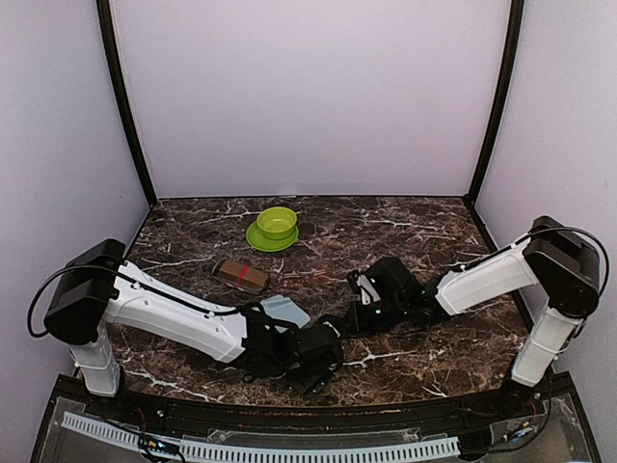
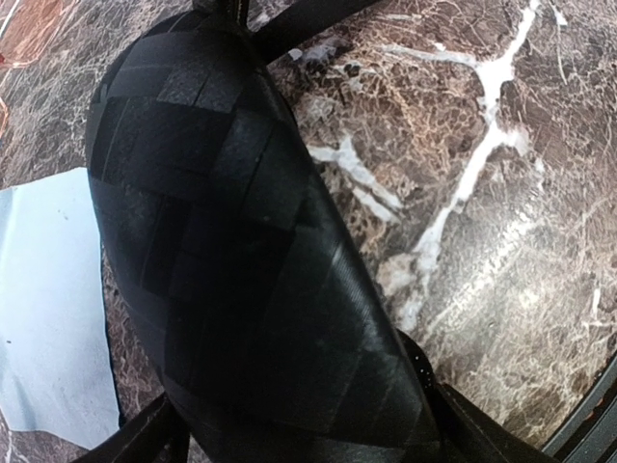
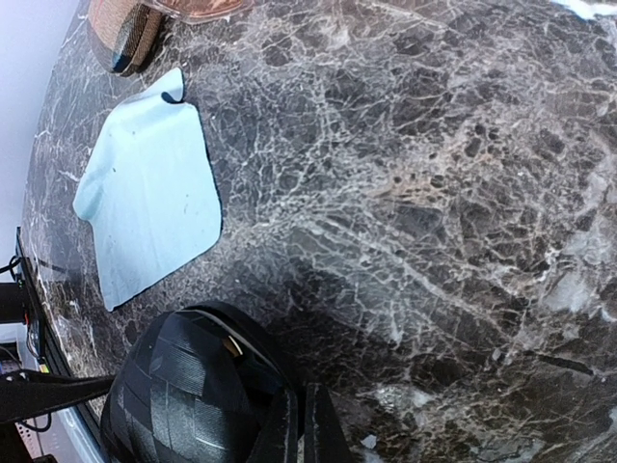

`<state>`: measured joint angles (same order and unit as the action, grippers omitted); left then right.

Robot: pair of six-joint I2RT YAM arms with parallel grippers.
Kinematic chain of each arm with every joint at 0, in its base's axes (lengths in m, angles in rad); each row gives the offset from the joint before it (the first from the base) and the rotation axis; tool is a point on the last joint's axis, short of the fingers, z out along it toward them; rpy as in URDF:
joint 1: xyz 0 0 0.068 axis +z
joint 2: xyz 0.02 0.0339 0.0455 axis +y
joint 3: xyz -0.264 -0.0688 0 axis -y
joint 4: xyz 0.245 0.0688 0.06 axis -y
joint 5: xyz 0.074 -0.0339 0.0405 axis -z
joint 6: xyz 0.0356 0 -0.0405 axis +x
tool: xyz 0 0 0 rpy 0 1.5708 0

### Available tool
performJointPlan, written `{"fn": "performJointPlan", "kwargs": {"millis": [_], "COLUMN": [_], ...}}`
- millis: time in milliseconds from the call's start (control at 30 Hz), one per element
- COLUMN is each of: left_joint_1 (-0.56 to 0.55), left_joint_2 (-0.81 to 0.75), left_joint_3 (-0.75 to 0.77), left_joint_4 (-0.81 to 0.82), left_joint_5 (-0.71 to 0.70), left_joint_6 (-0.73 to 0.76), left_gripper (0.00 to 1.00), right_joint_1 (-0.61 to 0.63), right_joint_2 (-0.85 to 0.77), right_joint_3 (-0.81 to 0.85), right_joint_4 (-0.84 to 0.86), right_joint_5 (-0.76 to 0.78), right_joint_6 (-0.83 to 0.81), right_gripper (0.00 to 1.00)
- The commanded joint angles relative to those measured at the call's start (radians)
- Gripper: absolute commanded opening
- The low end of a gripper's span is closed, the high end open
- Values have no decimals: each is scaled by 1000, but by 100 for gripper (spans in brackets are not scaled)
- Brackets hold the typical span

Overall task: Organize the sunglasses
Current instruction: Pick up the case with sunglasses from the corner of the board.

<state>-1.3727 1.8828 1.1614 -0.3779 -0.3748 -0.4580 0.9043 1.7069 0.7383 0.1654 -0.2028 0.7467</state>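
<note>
- Viewing from above: left gripper (image 1: 313, 365) and right gripper (image 1: 359, 307) low over the near middle of the tabletop (image 1: 424, 231), tips near each other. Jaw state lost here, black on black. Pale blue cloth (image 1: 287, 309) just behind the left wrist, brown striped case (image 1: 241, 276) further back, green bowl (image 1: 277, 223) on a green plate (image 1: 258, 239) at the rear.
- Left wrist: black case (image 2: 241, 251) filling the frame, one finger on either flank, closing but not yet clamped on it. At the top left corner, reddish-brown sunglasses (image 2: 24, 29), apart from the case.
- Right wrist: fingers drawn together at the edge of the black case (image 3: 183, 400), nothing seen between them. At the top edge, reddish-brown sunglasses (image 3: 198, 8) beside the brown striped case (image 3: 120, 34). No sign of the black wire pair in any view.
- Step judged: steadying and opening the black case. Next move likely to call for parting its lid under a firm left hold, then fetching a pair.
</note>
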Motion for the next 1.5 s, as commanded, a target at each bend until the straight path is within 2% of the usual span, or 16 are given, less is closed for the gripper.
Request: {"fn": "performJointPlan", "kwargs": {"millis": [0, 67, 167, 233, 367, 867, 1100, 1467], "left_joint_1": [-2, 1, 4, 7, 25, 102, 103, 103], "left_joint_2": [-38, -45, -64, -82, -112, -162, -161, -102], "left_joint_3": [-26, -34, -53, -71, -107, -200, -201, -128], "left_joint_4": [8, 12, 27, 49, 79, 125, 77, 87], "left_joint_5": [-35, -38, -32, -21, 0, 108, 102, 102], "left_joint_6": [-45, -51, -62, -63, -78, -141, -157, -100], "left_gripper": [82, 76, 72, 73, 81, 80, 98, 99], "right_joint_1": [16, 18, 20, 22, 28, 36, 37, 47], "right_joint_2": [-35, -34, -32, -32, -33, -25, -18, -4], "right_joint_3": [-6, -10, -15, -16, -18, -27, -27, -17], "right_joint_4": [55, 58, 62, 64, 64, 73, 72, 77], "right_joint_5": [4, 6, 9, 10, 12, 15, 17, 10], "right_joint_6": [15, 16, 18, 20, 24, 33, 30, 37], "right_gripper": [0, 0, 0, 0, 0, 0, 0, 0]}}
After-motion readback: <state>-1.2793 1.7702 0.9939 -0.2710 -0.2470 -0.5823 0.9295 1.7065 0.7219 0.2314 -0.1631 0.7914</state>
